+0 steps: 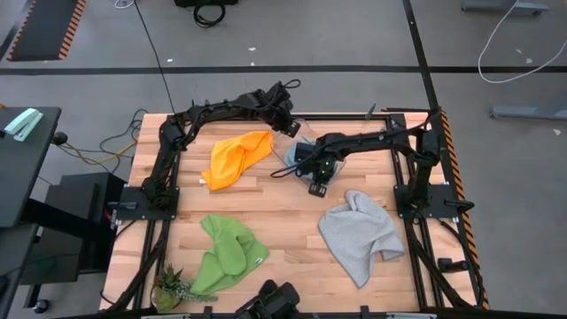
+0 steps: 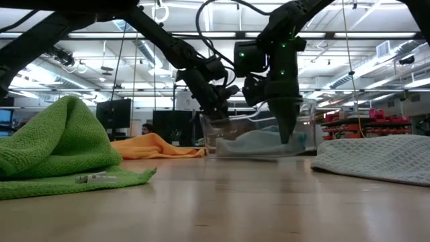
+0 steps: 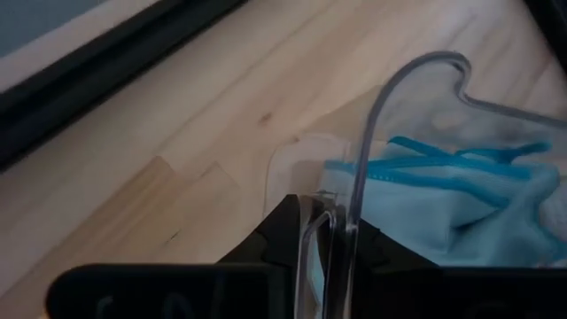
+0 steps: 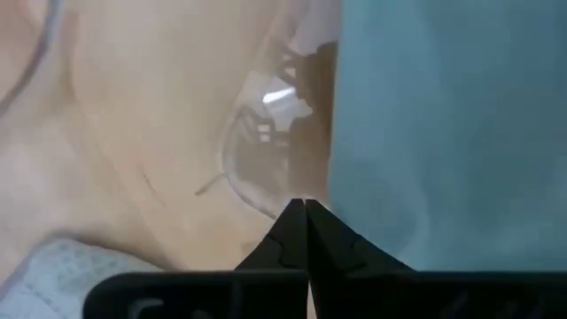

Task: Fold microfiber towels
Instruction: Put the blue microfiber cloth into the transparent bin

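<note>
At the table's far middle: clear bin (image 2: 259, 138) holding blue towel (image 3: 461, 190); my left gripper (image 3: 323, 232) pinches its wall, right gripper (image 4: 306, 221) closed, empty, inside. Likely next: stowing further towels.

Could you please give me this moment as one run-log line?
left gripper: shut on clear bin wall | right gripper: shut, over blue towel in bin | orange, green, grey towels: unfolded

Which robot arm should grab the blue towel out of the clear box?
Probably the right. Its gripper is shut and pokes into the clear box onto the blue towel; the left gripper grips the box's wall.
</note>
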Controlling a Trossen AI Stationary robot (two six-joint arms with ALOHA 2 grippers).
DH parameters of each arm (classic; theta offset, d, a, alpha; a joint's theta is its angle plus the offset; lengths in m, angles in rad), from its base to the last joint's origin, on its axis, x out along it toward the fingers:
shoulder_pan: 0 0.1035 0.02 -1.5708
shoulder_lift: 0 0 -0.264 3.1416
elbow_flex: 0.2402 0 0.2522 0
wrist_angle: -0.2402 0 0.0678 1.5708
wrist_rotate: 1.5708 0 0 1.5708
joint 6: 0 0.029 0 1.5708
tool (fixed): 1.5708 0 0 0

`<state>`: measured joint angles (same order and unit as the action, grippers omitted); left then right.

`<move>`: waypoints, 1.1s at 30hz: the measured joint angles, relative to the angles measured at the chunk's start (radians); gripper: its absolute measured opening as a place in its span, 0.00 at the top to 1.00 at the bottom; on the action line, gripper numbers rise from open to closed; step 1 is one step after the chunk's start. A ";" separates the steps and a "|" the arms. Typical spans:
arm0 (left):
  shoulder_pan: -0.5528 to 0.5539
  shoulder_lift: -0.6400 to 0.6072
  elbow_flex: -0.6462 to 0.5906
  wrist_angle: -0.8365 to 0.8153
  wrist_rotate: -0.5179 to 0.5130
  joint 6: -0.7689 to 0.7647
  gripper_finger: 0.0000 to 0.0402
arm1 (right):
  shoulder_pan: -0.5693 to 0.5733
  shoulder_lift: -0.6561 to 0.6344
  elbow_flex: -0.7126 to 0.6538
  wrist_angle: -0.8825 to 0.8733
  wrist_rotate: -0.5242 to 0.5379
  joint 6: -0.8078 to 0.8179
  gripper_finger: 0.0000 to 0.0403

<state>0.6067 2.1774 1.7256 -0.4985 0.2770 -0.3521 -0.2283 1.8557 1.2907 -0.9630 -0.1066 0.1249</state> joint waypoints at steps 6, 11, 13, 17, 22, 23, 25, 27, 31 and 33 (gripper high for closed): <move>-0.002 -0.001 0.000 0.015 0.022 -0.004 0.88 | 0.016 0.000 0.000 0.007 -0.013 -0.011 1.00; 0.000 -0.001 0.000 0.015 0.018 -0.005 0.87 | 0.012 -0.001 0.018 0.003 0.068 0.004 1.00; -0.004 -0.001 0.000 0.014 0.016 -0.004 0.87 | 0.008 -0.004 0.037 0.003 0.097 0.006 1.00; -0.003 -0.002 0.000 0.013 0.016 -0.004 0.88 | -0.002 -0.006 0.088 -0.006 0.134 0.002 1.00; -0.005 -0.002 0.000 0.011 0.018 -0.004 0.87 | -0.030 -0.006 0.076 -0.017 0.137 -0.005 1.00; -0.005 -0.002 0.000 0.011 0.018 -0.004 0.87 | -0.037 -0.006 0.068 -0.016 0.137 -0.006 1.00; -0.005 -0.002 0.000 0.011 0.019 -0.004 0.88 | -0.048 -0.006 0.054 -0.019 0.140 -0.011 1.00; -0.005 -0.002 0.000 0.011 0.017 -0.004 0.88 | -0.053 -0.006 0.041 -0.019 0.140 -0.017 1.00; -0.005 -0.002 0.000 0.013 0.017 -0.004 0.88 | -0.051 -0.005 0.019 -0.029 0.132 -0.025 1.00; -0.003 -0.002 0.000 0.013 0.018 -0.007 0.87 | -0.050 -0.005 0.011 -0.036 0.122 -0.029 1.00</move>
<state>0.6041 2.1750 1.7256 -0.4856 0.2953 -0.3592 -0.2787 1.8503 1.3019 -0.9986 0.0149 0.0957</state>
